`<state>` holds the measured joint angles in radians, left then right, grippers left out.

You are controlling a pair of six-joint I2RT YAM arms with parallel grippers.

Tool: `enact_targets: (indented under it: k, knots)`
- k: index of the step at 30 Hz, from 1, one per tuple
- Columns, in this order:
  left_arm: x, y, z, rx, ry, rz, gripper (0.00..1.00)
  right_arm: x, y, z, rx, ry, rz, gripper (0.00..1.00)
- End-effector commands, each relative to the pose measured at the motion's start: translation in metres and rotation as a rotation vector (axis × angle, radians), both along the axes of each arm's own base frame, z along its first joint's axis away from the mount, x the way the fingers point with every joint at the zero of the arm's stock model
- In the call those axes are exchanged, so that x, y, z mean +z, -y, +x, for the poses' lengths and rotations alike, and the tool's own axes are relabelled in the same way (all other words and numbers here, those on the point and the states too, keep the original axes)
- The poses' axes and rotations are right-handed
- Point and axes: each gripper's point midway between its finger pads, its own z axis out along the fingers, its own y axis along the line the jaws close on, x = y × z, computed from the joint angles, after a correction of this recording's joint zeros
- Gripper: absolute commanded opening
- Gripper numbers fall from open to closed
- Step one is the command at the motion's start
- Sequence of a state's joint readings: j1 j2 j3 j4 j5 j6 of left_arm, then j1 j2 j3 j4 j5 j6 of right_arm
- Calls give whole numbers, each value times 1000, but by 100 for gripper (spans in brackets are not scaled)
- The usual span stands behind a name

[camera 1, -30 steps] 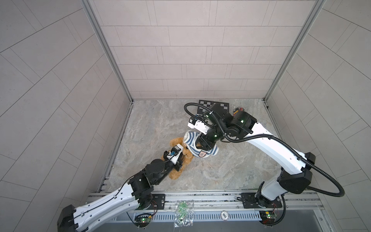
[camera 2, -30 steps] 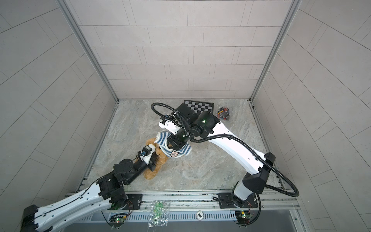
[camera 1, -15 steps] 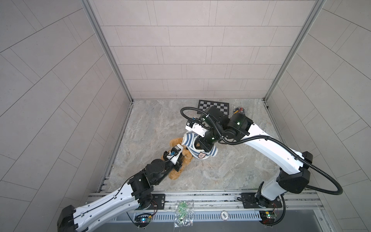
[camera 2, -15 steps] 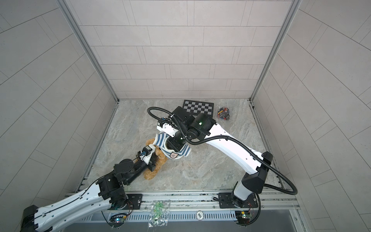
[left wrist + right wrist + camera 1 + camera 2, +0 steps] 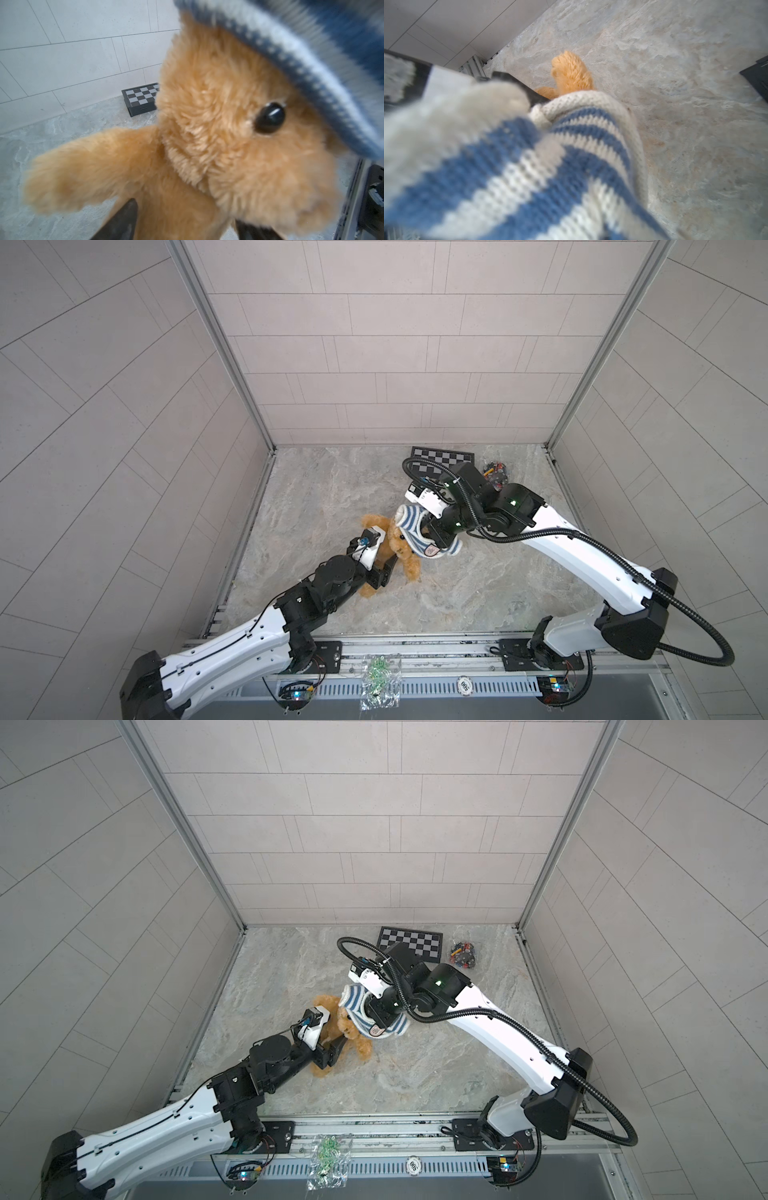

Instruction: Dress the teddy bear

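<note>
Fingers (image 5: 124, 220) of the left gripper (image 5: 185, 212) are spread wide, one either side of the teddy bear (image 5: 398, 546), which is down on the marbled table (image 5: 332, 489) left of centre. Right gripper (image 5: 433, 531) is pinched tight on the striped sweater (image 5: 409, 517), hem draped over the bear's head!

"500" on round rail tag (image 5: 464, 685)
</note>
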<state>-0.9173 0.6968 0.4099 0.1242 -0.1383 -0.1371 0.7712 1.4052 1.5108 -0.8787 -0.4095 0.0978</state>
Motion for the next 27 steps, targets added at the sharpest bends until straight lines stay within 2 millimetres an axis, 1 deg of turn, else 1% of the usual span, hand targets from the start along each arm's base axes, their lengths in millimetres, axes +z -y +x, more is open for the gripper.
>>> enact_targets:
  k: [1,4,6,9,13,16,18,21,27]
  knots:
    - [9,2,3,-7,-127,-146,85,11,6,19,8,151,30,0]
    - [13,-6,3,-8,-227,-267,85,7,14,29,9,216,30,0]
    - [23,-12,2,-2,-278,-347,82,6,15,30,29,246,41,0]
    - [40,-15,4,15,-356,-461,72,5,10,27,88,291,67,0]
    - [57,-9,15,34,-415,-559,55,1,5,29,117,343,92,0]
    - [70,-2,21,17,-419,-595,47,-6,3,31,119,356,98,0]
    - [74,5,25,0,-426,-581,46,-8,2,32,124,357,103,0]
    - [76,14,30,-19,-435,-577,45,-8,-1,30,135,367,131,0]
    - [77,23,37,-26,-429,-579,43,-7,-3,23,162,380,170,0]
